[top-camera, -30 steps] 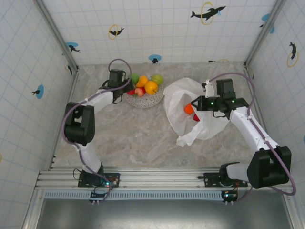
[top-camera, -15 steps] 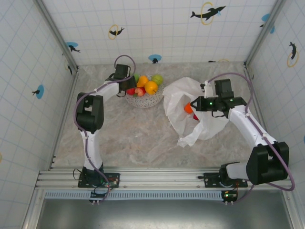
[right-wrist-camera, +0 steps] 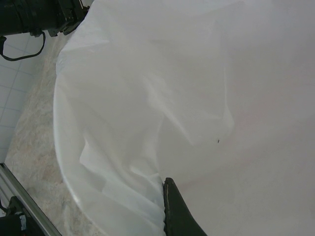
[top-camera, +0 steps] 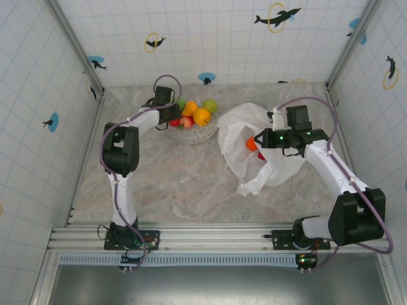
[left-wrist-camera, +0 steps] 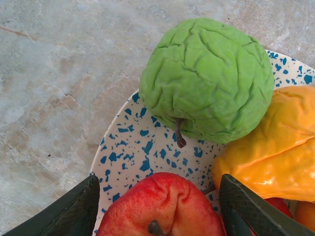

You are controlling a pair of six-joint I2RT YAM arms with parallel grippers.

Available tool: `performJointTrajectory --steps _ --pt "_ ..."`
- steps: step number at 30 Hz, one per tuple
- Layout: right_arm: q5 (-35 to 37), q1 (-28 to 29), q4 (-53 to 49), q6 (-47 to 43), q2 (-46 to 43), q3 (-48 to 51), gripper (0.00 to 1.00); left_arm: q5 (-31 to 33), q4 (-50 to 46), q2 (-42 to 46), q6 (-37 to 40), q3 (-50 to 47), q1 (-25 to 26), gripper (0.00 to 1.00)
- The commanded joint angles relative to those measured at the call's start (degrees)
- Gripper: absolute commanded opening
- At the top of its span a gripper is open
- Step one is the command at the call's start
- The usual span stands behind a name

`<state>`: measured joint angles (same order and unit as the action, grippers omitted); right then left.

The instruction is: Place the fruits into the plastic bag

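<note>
Left arm (top-camera: 137,122) has reached the plate (left-wrist-camera: 129,153)! Left gripper (left-wrist-camera: 160,210) spread astride the apple (left-wrist-camera: 170,199); clamp next, then the bag (top-camera: 238,130). Right gripper (top-camera: 259,138): jaws shut.

We note tabletop (top-camera: 184,184): marble-look, beige-grey, mottled veins. Three walls enclose it, white tile with thin blue grid: back wall (top-camera: 210,51), left wall (top-camera: 28,159), right wall (top-camera: 381,146). Wall decals: dark dolphin (top-camera: 277,16) in yellow ring, small fish on blue disc (top-camera: 53,121). Metal post (top-camera: 76,44) in back corner. Aluminium rail (top-camera: 210,238) along near edge. Light even, shadows soft.
</note>
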<state>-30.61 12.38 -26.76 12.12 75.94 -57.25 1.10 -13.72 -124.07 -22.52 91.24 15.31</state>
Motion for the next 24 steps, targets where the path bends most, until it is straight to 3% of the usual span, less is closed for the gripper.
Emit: performJointTrajectory --steps 1,24 --pt "0.3 0.3 0.4 -0.9 0.3 -0.8 0.00 -0.5 -1.9 -0.9 0.9 1.2 -0.3 0.66" --pt "0.6 0.4 0.1 -1.0 0.1 -0.7 0.00 -0.8 -3.3 -1.5 1.2 0.8 -0.3 0.68"
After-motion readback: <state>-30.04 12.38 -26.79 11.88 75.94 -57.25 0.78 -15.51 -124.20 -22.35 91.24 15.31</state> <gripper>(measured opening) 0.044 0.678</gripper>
